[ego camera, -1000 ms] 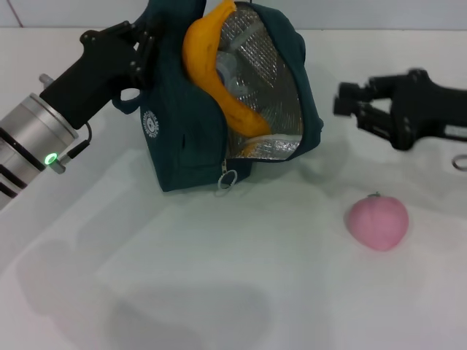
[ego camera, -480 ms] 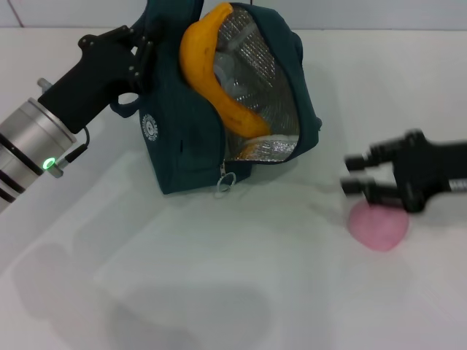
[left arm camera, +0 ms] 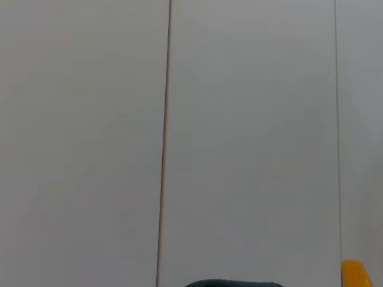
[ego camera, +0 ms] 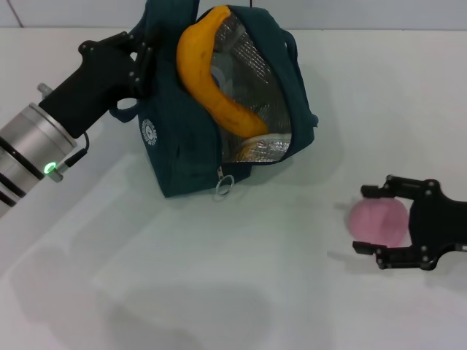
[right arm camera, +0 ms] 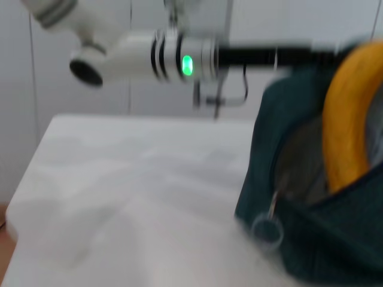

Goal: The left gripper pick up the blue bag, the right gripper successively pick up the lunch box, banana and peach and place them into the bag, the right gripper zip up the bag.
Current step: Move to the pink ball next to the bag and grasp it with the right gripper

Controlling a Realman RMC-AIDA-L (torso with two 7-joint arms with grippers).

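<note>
The blue bag stands tilted at the back of the table with its silver-lined mouth open toward the right. My left gripper is shut on the bag's upper left edge by the handles. The banana leans in the mouth, its upper end sticking out. A pale shape behind it, possibly the lunch box, is mostly hidden. The pink peach lies on the table at the right. My right gripper is open, one finger on each side of the peach. The right wrist view shows the bag, the banana and the ring zip pull.
The white table stretches toward me from the bag. The zip pull hangs at the bag's lower front corner. My left arm's silver cuff with the green light crosses the table's left side. A white panelled wall fills the left wrist view.
My right gripper has come from beside the bag toward the near side and now straddles the peach, still open. The bag and banana shifted slightly left.
</note>
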